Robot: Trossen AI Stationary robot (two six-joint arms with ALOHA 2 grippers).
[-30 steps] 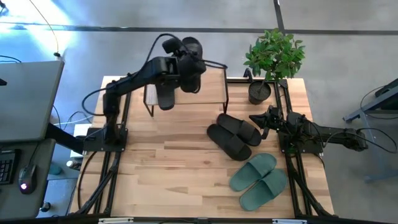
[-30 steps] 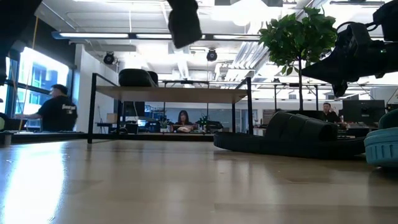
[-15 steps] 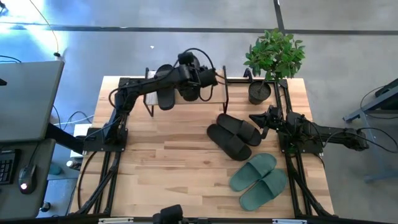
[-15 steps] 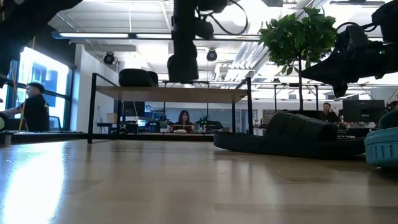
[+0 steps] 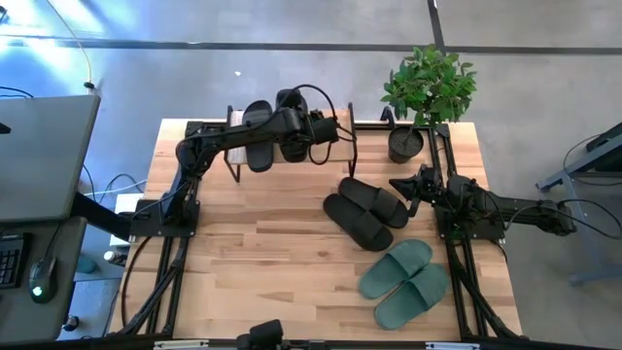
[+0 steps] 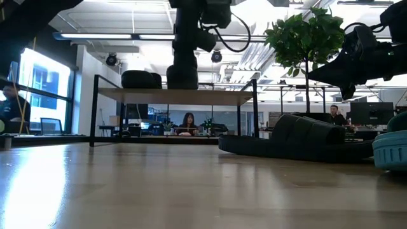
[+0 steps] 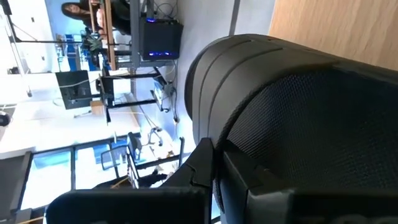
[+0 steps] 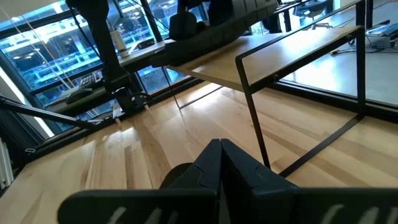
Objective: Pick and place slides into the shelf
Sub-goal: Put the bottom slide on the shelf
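Note:
My left gripper (image 5: 309, 126) reaches over the shelf (image 5: 335, 146), a low rack with a light plank top and a thin black frame, and is shut on a black slide (image 5: 290, 124). That slide fills the right part of the left wrist view (image 7: 280, 93). Another black slide (image 5: 258, 138) lies flat on the shelf top beside it. A black pair (image 5: 364, 212) and a sage green pair (image 5: 403, 282) lie on the table. My right gripper (image 5: 403, 185) waits shut near the table's right edge, beside the black pair. My left gripper holds the black slide from above, pinched between its fingers (image 7: 208, 165); the gripper's own body hides which part they are on. The slide is held roughly level below them (image 6: 183, 63). Its underside is at the shelf top; I cannot tell whether it touches.
A potted plant (image 5: 428, 97) stands at the table's far right corner, just right of the shelf. The near left half of the wooden table (image 5: 253, 272) is bare. People sit and walk in the room beyond the table.
My left gripper has come down toward the shelf, still shut on the black slide. The slide has dropped from well above the rack to the level of its top, next to the slide lying there. A person in the room behind has walked off to the left.

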